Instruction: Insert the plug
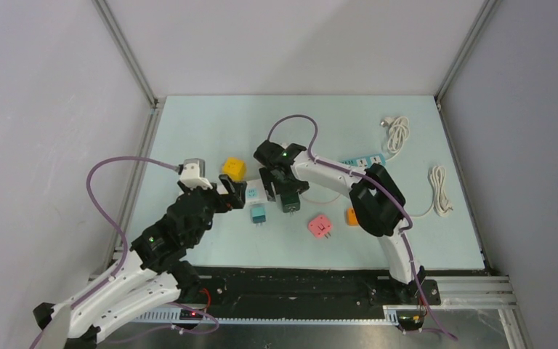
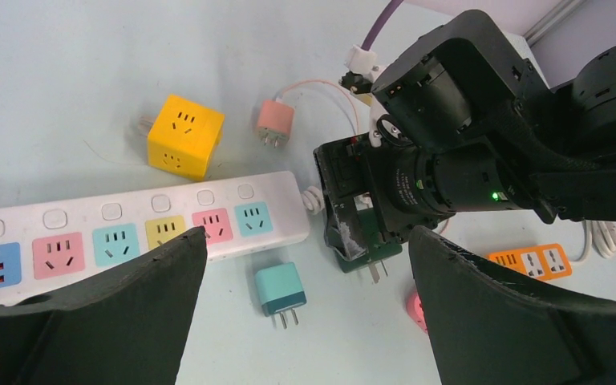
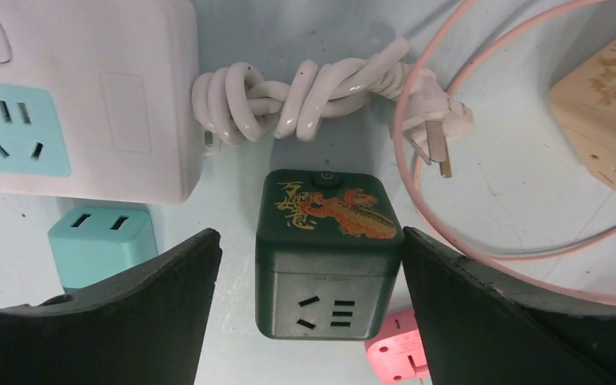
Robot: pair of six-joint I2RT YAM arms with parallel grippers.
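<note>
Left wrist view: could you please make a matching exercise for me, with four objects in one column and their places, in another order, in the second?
1. yellow cube
2. teal plug
3. dark green cube
4. orange strip

A. between the jaws of the right gripper
B. far right of the view
C. beyond the white power strip
D. on its near side

Pairs: 1-C, 2-D, 3-A, 4-B

Cube adapter (image 3: pixel 329 265) inside right claw (image 3: pixel 308 241), beside power strip (image 3: pixel 128 96) end; small plug (image 3: pixel 100 241) nearby.

Overhead looks down; close wrist views share the green cube (image 3: pixel 329 257) (image 2: pixel 373 250)
</note>
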